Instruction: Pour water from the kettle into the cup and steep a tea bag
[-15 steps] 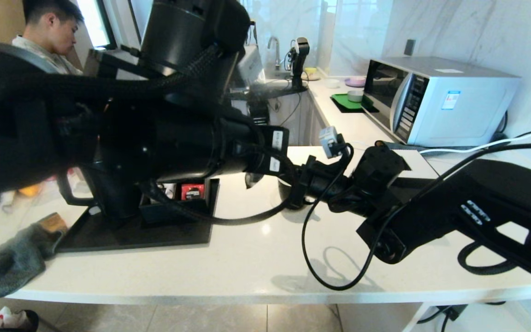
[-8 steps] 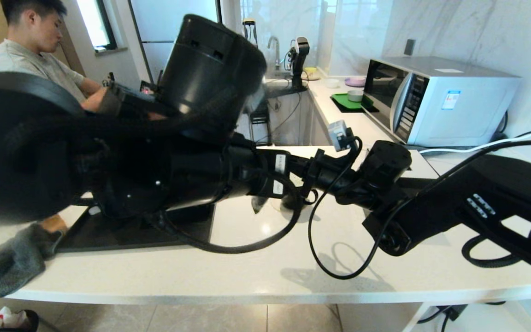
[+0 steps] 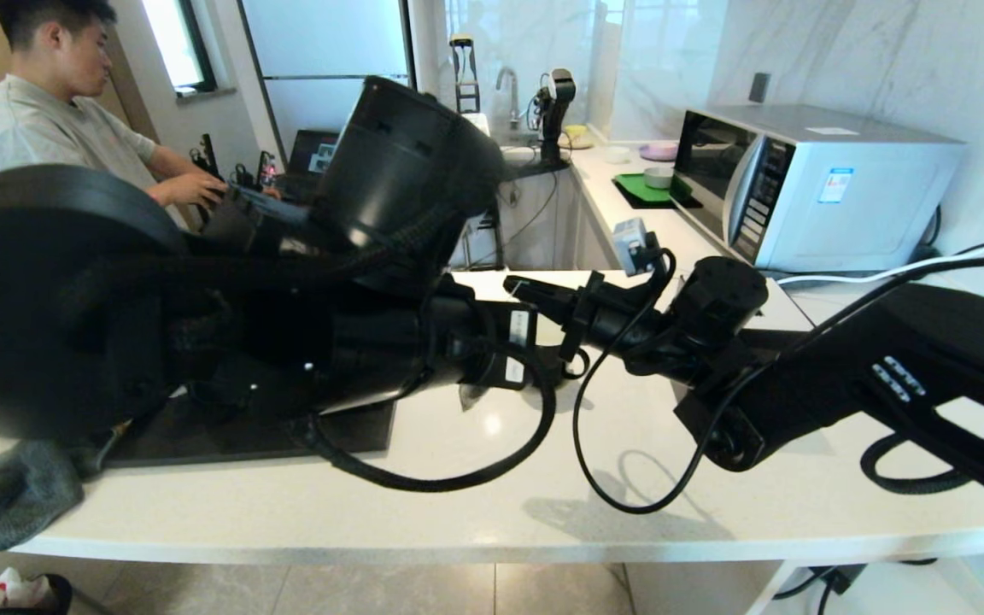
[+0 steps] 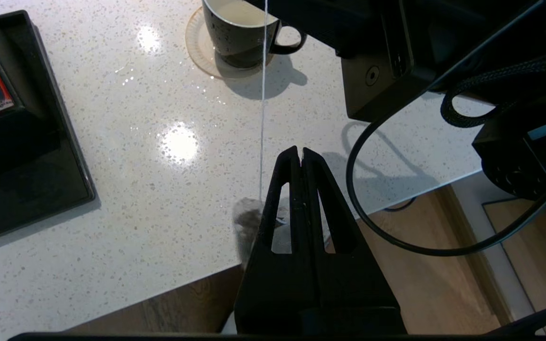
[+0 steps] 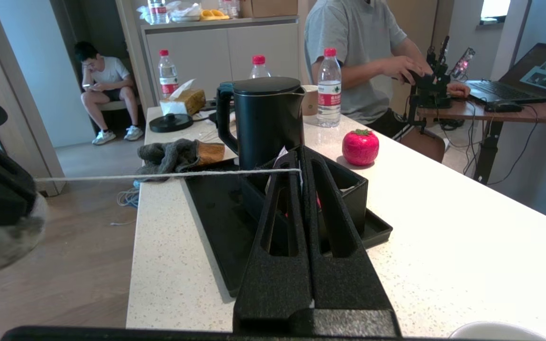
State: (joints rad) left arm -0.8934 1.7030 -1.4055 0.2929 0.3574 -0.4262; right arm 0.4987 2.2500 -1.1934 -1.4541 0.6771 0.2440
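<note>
A big white speckled stone counter fills the kitchen, and a man in a grey shirt sits at a desk behind it. On the counter lies a flat black tray.

The tall matte black kettle with a big loop handle stands upright on that tray, lid on, and no gripper is near it. I think the pouring is over, because the small black mug with a white inside looks like it holds pale liquid. The mug sits on a round tan coaster, well apart from the tray.

What is left is the dunking. The little see-through tea bag with dark leaves is up in the air over the counter's edge, not in the mug yet.

The left gripper has its fingers pressed shut on the string just above the bag. The right gripper is shut on the far end of the thin white string, which is pulled tight and straight between the two. I guess the bag must go over the mug and down next.
</note>
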